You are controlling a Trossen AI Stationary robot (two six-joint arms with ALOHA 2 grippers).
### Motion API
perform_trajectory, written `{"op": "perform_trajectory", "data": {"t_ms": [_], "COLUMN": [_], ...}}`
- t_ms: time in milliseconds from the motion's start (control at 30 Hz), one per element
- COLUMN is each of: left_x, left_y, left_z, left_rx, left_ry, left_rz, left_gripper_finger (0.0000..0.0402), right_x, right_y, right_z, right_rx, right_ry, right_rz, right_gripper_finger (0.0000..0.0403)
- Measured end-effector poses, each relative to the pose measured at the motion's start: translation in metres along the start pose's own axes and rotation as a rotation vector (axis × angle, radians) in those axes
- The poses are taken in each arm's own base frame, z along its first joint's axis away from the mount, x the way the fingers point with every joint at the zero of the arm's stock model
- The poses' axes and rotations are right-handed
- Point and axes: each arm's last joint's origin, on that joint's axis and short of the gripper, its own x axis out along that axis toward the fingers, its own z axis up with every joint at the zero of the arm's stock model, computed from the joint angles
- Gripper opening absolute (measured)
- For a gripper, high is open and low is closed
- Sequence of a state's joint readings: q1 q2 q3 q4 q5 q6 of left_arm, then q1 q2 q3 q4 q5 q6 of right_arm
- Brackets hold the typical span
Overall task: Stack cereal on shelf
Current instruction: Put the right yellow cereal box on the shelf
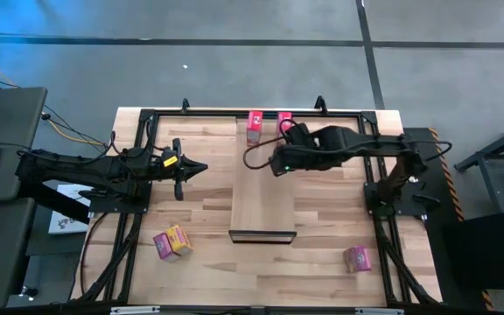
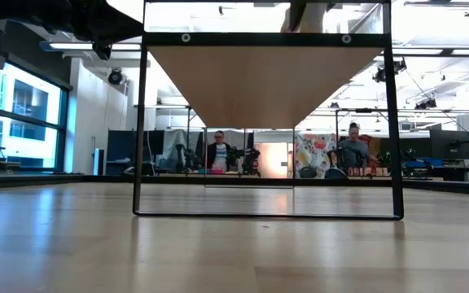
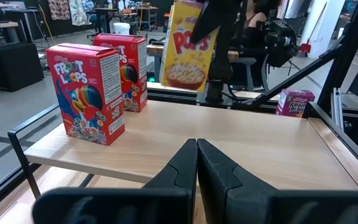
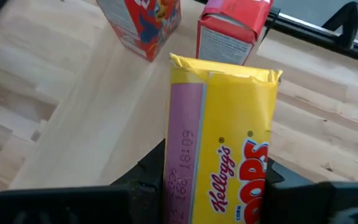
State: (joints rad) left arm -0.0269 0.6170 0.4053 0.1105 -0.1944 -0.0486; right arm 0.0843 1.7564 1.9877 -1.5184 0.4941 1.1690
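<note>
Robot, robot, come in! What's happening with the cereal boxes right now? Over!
Right gripper shut on yellow box, above the shelf. Left gripper shut, empty, waiting at the table's left. Two red boxes upright on shelf. Nothing blocking.

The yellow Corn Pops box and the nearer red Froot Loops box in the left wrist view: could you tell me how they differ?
The yellow Corn Pops box is yellow; the red Froot Loops box is red. The yellow Corn Pops box hangs tilted above the shelf, clamped in the right hand; the red Froot Loops box stands upright on the shelf, untouched. Both are small cardboard cereal boxes.
</note>
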Motion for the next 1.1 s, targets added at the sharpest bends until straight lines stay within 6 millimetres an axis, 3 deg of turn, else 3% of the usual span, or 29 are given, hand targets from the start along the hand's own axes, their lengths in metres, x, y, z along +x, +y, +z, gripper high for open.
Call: {"op": "perform_trajectory", "data": {"t_ms": [433,600,833,1100], "left_x": [0.0,0.0,0.0,0.0], "left_y": [0.0,0.0,0.0,0.0], "left_z": [0.0,0.0,0.0,0.0], "left_rx": [0.0,0.0,-0.001,-0.001], "left_ry": [0.0,0.0,0.0,0.0], "left_rz": [0.002,0.002,0.002,0.003], "left_gripper_finger": [0.0003,0.0003,0.0003,0.0003], "right_x": [0.017,0.019,0.038,0.04], "right_y": [0.007,0.007,0.007,0.007], "right_z": [-0.001,-0.003,-0.01,-0.008], "right_rx": [0.115,0.113,0.098,0.106], "right_ry": [0.024,0.04,0.075,0.053], "right_rz": [-0.064,-0.061,-0.103,-0.105], "right_gripper_finger": [0.0106,0.0106,0.0106,0.0106]}}
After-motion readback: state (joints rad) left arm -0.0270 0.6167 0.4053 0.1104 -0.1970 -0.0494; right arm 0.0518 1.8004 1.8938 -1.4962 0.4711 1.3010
